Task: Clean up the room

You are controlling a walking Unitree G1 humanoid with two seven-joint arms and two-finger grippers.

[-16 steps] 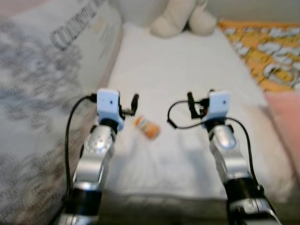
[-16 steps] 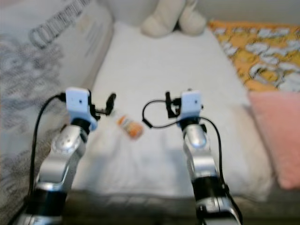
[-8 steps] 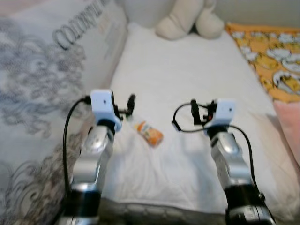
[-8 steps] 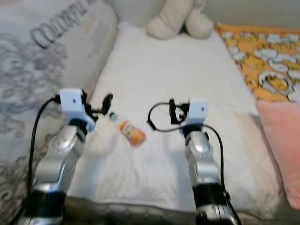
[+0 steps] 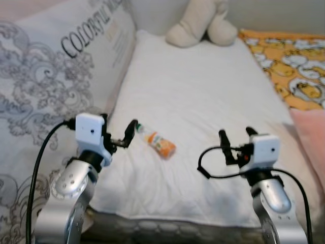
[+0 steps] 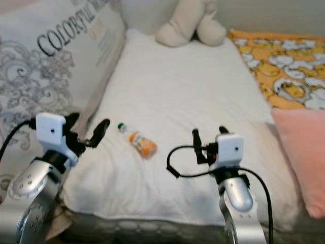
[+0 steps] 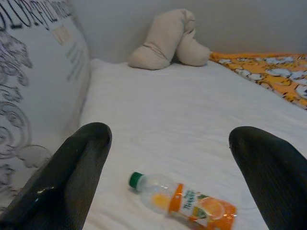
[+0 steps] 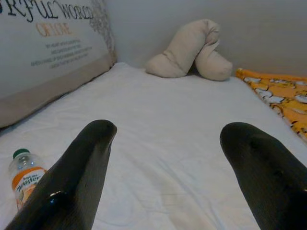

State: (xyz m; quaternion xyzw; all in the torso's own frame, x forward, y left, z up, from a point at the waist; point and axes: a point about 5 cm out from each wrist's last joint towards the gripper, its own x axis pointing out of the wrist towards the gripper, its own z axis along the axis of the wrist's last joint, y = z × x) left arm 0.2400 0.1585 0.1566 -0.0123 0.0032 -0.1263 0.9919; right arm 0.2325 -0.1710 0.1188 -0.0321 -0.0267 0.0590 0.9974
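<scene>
A small orange juice bottle (image 5: 158, 143) with a green cap lies on its side on the white mattress (image 5: 203, 86). My left gripper (image 5: 120, 130) hovers open just left of the bottle, apart from it, and the bottle (image 7: 184, 201) lies low between its fingers in the left wrist view. My right gripper (image 5: 236, 135) is open over the mattress to the right of the bottle, nearer the front edge. In the right wrist view the bottle (image 8: 26, 179) sits off to one side beyond one finger.
A big grey-patterned pillow (image 5: 56, 81) with printed letters leans along the left side. A beige plush (image 5: 200, 23) rests at the far end. An orange patterned blanket (image 5: 289, 61) and a pink cushion (image 5: 314, 140) lie on the right. The mattress front edge (image 5: 167, 221) is close below the arms.
The camera view has shifted. Both arms have dropped lower in the picture and spread wider, so both grippers sit farther from the bottle. The bottle has stayed in place on the mattress.
</scene>
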